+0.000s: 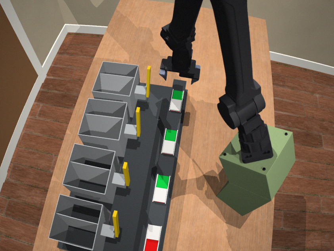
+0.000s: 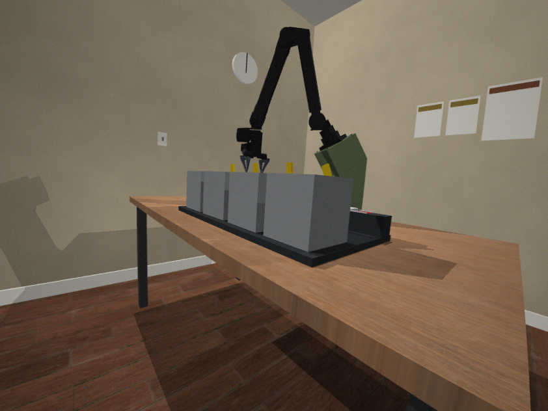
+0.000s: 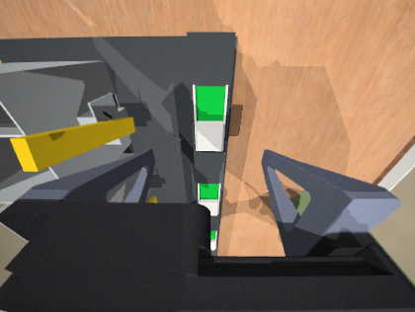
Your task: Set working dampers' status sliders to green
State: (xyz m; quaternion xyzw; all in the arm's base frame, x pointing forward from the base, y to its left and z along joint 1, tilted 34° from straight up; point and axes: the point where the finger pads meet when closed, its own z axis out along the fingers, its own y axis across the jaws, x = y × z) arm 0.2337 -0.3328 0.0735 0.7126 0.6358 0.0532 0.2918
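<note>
Wooden table (image 1: 213, 151) (image 2: 398, 283) (image 3: 306, 39): gripper (image 1: 178, 76) (image 2: 254, 171) (image 3: 207, 155) above, jaws spread; top view, three sliders green, red slider (image 1: 152, 239) at six o'clock.

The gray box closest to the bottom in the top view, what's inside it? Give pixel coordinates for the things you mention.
Inside that gray box (image 1: 72, 244) (image 2: 288, 211), a flap runs across, with dark openings on both sides. Anything beneath the flap is hidden.

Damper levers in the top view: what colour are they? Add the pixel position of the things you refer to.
Yellow, all four levers (image 1: 138, 122) (image 2: 289, 168) (image 3: 74, 143); top view shows best.
</note>
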